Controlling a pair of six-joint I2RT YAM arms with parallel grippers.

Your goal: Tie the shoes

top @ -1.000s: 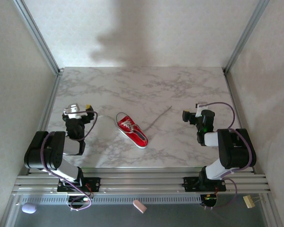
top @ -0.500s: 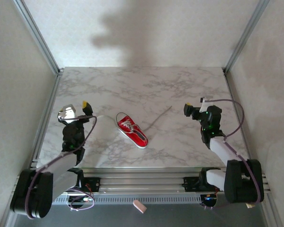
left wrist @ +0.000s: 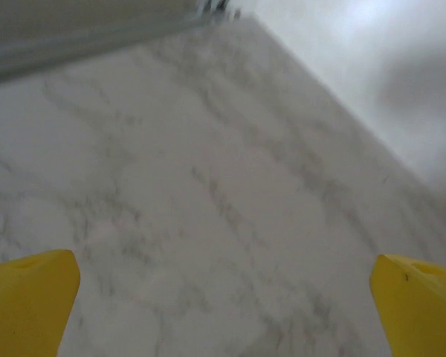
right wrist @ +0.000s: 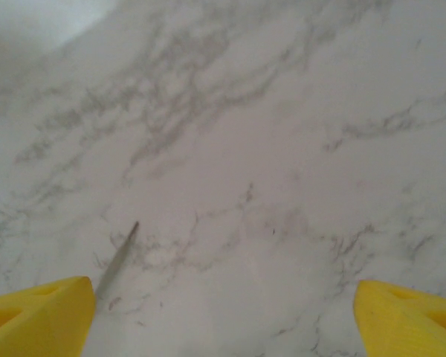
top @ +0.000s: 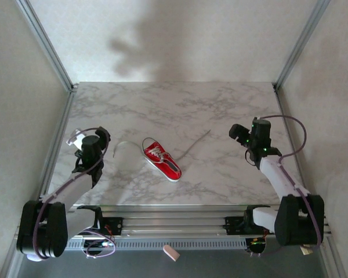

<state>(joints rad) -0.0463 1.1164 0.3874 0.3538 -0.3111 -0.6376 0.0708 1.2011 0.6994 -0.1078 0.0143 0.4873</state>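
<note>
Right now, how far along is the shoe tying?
Done: nothing. The red sneaker sits untied, its white laces trailing loose on the marble table. In hand: nothing. The left gripper and right gripper are open, empty and apart from the sneaker. Still to do: grab both lace ends, form and tighten the knot.

The left arm (top: pixel 69 188) stretches forward from its base, lying low and leaning inward. Its wrist is tipped so that the left gripper (left wrist: pixel 223 305) looks forward and down. Its yellow fingertips (left wrist: pixel 30 297) stand wide apart and hold nothing. The right arm (top: pixel 281 176) mirrors it, extended forward and slanting inward, and the right gripper (right wrist: pixel 223 312) is also tilted forward and down. That gripper's jaws are spread wide too, and nothing is gripped.
</note>
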